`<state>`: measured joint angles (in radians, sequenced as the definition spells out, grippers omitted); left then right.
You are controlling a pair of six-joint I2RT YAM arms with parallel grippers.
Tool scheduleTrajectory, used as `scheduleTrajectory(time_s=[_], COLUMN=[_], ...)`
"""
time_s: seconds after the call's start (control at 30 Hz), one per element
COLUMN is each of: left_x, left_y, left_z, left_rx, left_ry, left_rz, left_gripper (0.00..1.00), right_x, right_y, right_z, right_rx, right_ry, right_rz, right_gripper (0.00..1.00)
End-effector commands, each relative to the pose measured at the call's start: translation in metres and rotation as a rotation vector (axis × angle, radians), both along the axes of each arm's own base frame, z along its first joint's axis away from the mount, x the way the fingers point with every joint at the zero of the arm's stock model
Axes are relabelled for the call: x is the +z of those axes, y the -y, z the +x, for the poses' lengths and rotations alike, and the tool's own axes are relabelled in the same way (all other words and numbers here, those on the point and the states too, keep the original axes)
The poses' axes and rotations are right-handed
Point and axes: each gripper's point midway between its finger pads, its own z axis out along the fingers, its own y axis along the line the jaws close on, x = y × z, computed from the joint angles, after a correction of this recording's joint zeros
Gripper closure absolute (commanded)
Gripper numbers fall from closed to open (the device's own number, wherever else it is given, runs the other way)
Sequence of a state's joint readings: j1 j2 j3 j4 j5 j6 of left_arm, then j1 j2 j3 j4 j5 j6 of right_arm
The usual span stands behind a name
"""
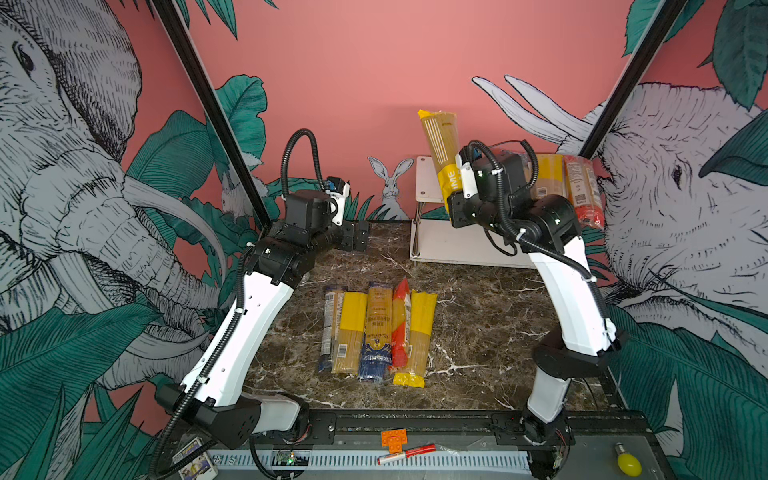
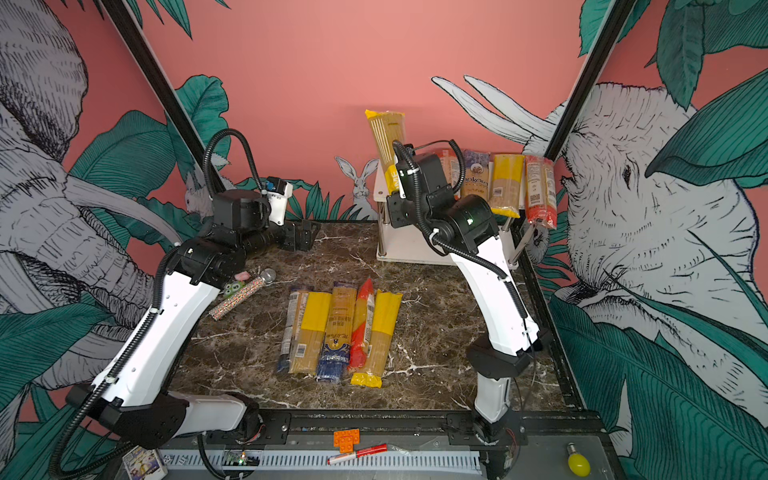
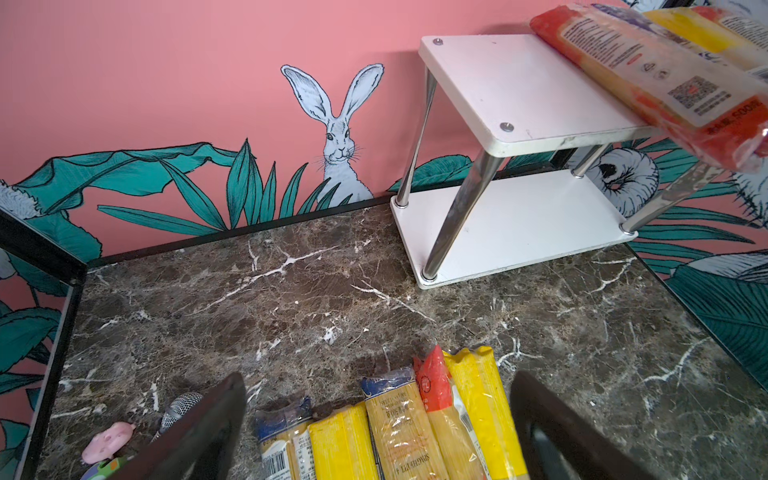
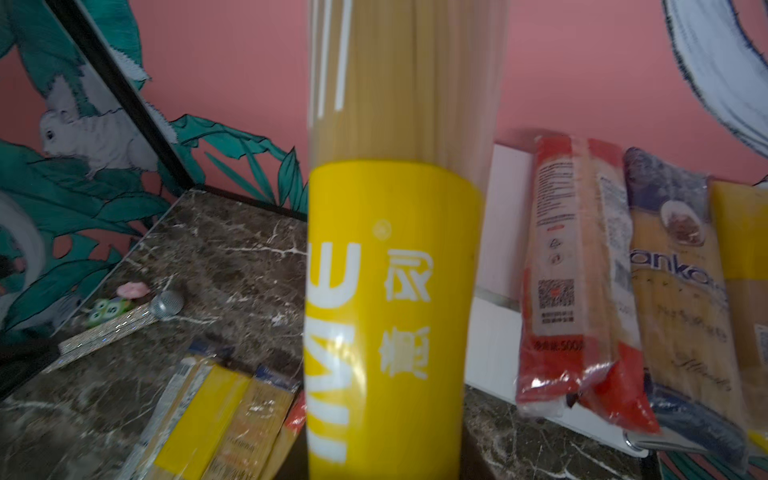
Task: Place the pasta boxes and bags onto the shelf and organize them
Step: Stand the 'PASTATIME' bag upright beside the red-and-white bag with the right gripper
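The right tool is gripping one yellow pack by its yellow band, holding it nearly upright at the 9 o'clock end of the shelf, its top leaning slightly toward 11 o'clock. Its lower end is not touching the top board. The shelf, two white boards on four metal posts, is standing at 1 o'clock on the desk. Four packs are showing side by side on its top board in a top view, from 9 to 3 o'clock: an orange pack half hidden behind the arm, a purple pack, a gold pack and a red pack. Five packs are lying in one touching row at the desk's middle, each running along the 12-to-6 line: a clear pack, a yellow-topped pack, a dark blue pack, a red-tipped pack and a yellow-ended pack. The left tool is hanging at 10 o'clock with jaws spread wide, gripping nothing, well apart from the row.
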<state>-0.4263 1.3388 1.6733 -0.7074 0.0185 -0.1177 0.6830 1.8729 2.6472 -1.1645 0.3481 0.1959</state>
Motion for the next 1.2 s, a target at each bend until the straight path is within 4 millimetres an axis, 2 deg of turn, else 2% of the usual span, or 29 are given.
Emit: scheduleTrajectory(time_s=[0.0,0.13,0.3,0.63,0.67,0.77,0.83,0.93,1.17], left_x=[0.022,0.019,0.016,0.018,0.018,0.018,0.018,0.016,0.013], left_y=[0.001,0.0,-0.008,-0.023,-0.024,-0.025,-0.026,-0.027,-0.028], left_z=[0.002,0.005,0.002,-0.008,-0.009,-0.01,-0.011,-0.013,-0.017], left_rx=[-0.021,-0.015,0.006,0.049,0.051,0.054,0.055,0.057,0.054], left_ry=[0.061,0.05,0.041,0.044,0.042,0.042,0.04,0.036,0.034], left_rz=[-0.034,-0.032,-0.026,-0.018,-0.018,-0.02,-0.018,-0.02,-0.031], left_gripper=[0.01,0.01,0.0,0.01,0.01,0.01,0.01,0.01,0.01], right_x=[0.067,0.048,0.018,-0.014,-0.016,-0.018,-0.019,-0.02,-0.012], right_y=[0.014,0.024,0.035,0.059,0.061,0.062,0.061,0.06,0.06], right_z=[0.039,0.073,0.1,0.113,0.114,0.113,0.113,0.111,0.099], right_rx=[-0.131,-0.226,-0.313,-0.39,-0.393,-0.397,-0.39,-0.38,-0.35], right_ry=[0.286,0.273,0.219,0.128,0.122,0.11,0.106,0.098,0.087], right_rz=[0.074,0.078,0.098,0.081,0.082,0.085,0.087,0.091,0.11], right_gripper=[1.0,1.0,1.0,1.0,0.96,0.66,0.53,0.45,0.36])
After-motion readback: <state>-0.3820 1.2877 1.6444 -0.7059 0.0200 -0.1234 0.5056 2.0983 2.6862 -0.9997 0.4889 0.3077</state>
